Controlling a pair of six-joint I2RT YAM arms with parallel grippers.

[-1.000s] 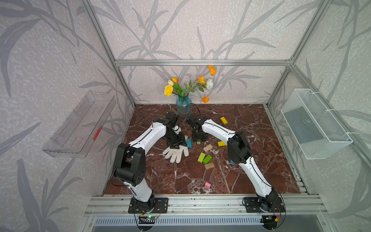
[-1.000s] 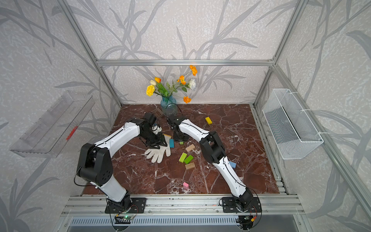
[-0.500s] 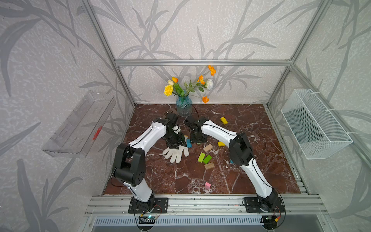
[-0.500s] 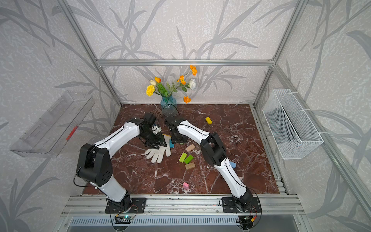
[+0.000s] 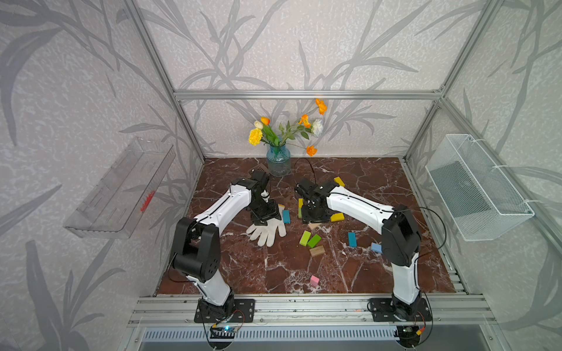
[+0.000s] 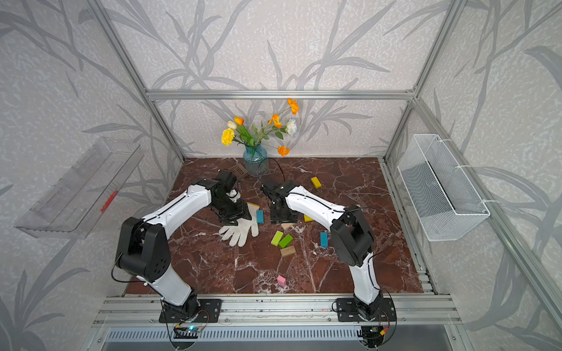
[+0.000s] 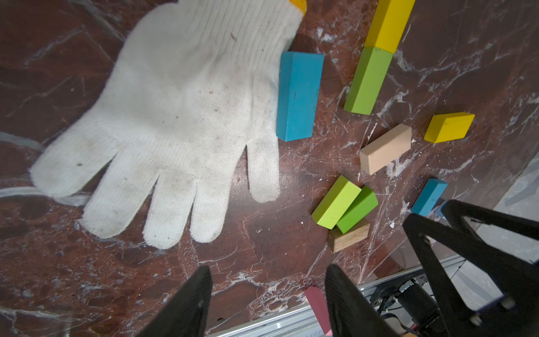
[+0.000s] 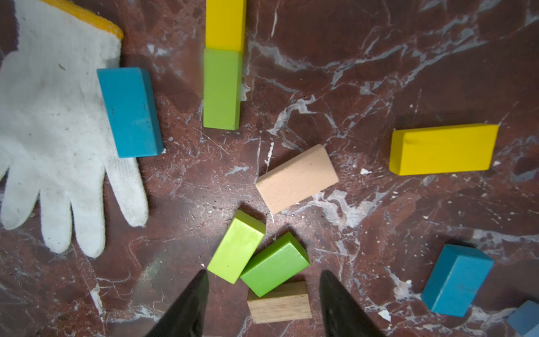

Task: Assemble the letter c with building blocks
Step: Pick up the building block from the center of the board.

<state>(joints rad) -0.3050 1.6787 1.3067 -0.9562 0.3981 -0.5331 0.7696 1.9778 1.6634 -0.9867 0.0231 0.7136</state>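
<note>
The left hand [image 7: 268,268] hangs over the white knitted glove [image 7: 175,116], which lies flat on the counter [image 5: 243,273]. Its fingers [image 7: 189,300] stand apart with only bare marble between them, so this hand is released and carries nothing. A blue brick [image 7: 297,96] lies touching the thumb edge of the glove. I judge it is only a stray one, not yet a part of the letter.

Further to the right, a yellow brick [image 8: 225,23] and a green brick [image 8: 222,89] lie end to end in one straight line. This neat joint looks intended, and it is probably the beginning of one stroke of the C.

The other building blocks are loose near this line:
- a pale wooden brick [image 8: 297,178] lying slantwise
- two green bricks [image 8: 236,251] side against side, with a darker wooden brick [image 8: 280,305] close to them
- a second yellow brick [image 8: 443,150]
- a second blue brick [image 8: 456,280] more to the right
- a pink brick [image 5: 314,280] alone near the front edge

So most of the letter is not yet built.

The right hand [image 8: 264,272] looks straight down on this loose group. Its fingers [image 8: 338,300] are apart and grasp nothing, so it is released too. The green pair and the darker wooden brick show in the gap between them, and the hand seems to be above these bricks, not touching them. One of them may be the next to take.
</note>
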